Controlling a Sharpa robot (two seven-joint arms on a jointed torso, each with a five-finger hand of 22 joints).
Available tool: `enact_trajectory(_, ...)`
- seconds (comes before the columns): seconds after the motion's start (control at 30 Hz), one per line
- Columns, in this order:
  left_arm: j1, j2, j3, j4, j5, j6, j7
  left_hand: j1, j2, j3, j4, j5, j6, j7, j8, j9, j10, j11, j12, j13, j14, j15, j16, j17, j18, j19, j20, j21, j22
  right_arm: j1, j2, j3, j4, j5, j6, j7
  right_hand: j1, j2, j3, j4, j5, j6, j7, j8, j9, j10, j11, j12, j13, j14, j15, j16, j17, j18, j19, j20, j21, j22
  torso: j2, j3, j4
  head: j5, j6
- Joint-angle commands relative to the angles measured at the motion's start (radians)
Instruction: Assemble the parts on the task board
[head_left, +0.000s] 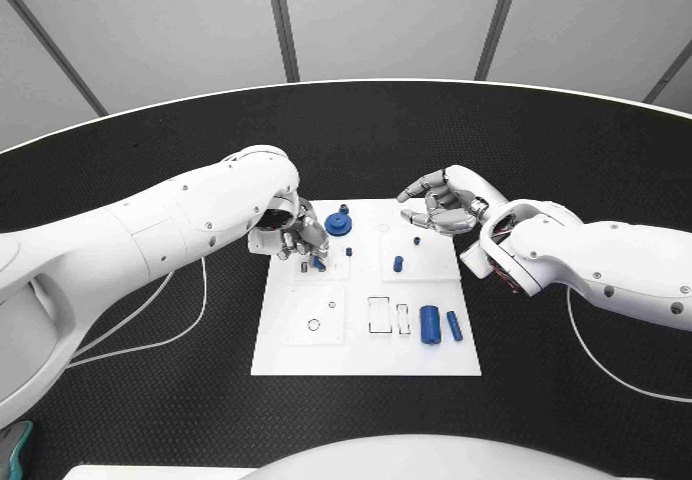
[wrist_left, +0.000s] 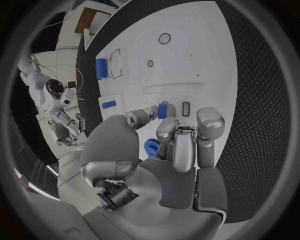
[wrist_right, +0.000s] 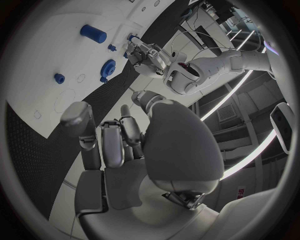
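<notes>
Black table, white task board (head_left: 289, 360): our left hand (head_left: 296, 235) pinches small blue peg (wrist_left: 162, 110), lower it upright; right hand (head_left: 440, 205) curled, grasping nothing

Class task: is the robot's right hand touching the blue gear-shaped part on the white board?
Apart. The head view shows the right hand curled, with bare board between it and the gear part.
</notes>
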Motion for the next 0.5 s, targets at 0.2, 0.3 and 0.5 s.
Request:
enact_trajectory(0.2, -0.002, -0.002, 0.000, 0.004, -0.008, -0.008, -0.054, 0.016, 0.009, 0.028, -0.022, 0.001, 0.029, -0.024, 0.007, 0.004, 0.004, -0.003, 0.003, 0.003, 0.080, -0.006, 0.002, 0.162, -0.021, 0.009, -0.001, 0.005, 0.002, 0.000, 0.001, 0.000, -0.001, 0.000, 0.001, 0.000, -0.002, -0.004, 0.004, 0.000, 0.006, 0.005, 0.000, 0.003, -0.002, 0.004, 0.000, 0.003, -0.001, 0.045, -0.007, 0.001, 0.002, 0.011, 0.004, 0.001, -0.002, 0.001, 0.000, -0.0005, 0.0005, 0.000, -0.002)
enact_trajectory(0.3, -0.002, -0.003, 0.000, 0.006, -0.009, -0.007, -0.054, 0.016, 0.009, 0.028, -0.022, 0.001, 0.029, -0.024, 0.007, 0.004, 0.004, -0.003, 0.003, 0.003, 0.080, -0.006, 0.002, 0.162, -0.021, 0.009, -0.001, 0.005, 0.002, 0.000, 0.002, 0.000, -0.001, 0.000, 0.001, 0.000, -0.002, -0.004, 0.004, 0.000, 0.006, 0.005, 0.000, 0.003, -0.002, 0.004, 0.000, 0.003, -0.001, 0.045, -0.007, 0.001, 0.002, 0.011, 0.004, 0.001, -0.002, 0.001, 0.000, -0.0004, -0.0001, 0.001, -0.003)
enact_trajectory(0.5, -0.004, -0.004, 0.000, 0.008, -0.010, -0.006, -0.054, 0.016, 0.009, 0.028, -0.022, 0.001, 0.029, -0.024, 0.007, 0.004, 0.004, -0.003, 0.003, 0.003, 0.080, -0.006, 0.002, 0.162, -0.021, 0.009, -0.001, 0.005, 0.002, 0.000, 0.003, 0.000, -0.002, 0.000, 0.002, 0.001, -0.002, -0.004, 0.004, 0.000, 0.006, 0.005, 0.000, 0.003, -0.002, 0.004, 0.000, 0.003, -0.001, 0.045, -0.007, 0.001, 0.002, 0.011, 0.004, 0.001, -0.002, 0.001, -0.001, -0.0002, 0.0000, 0.001, -0.005)
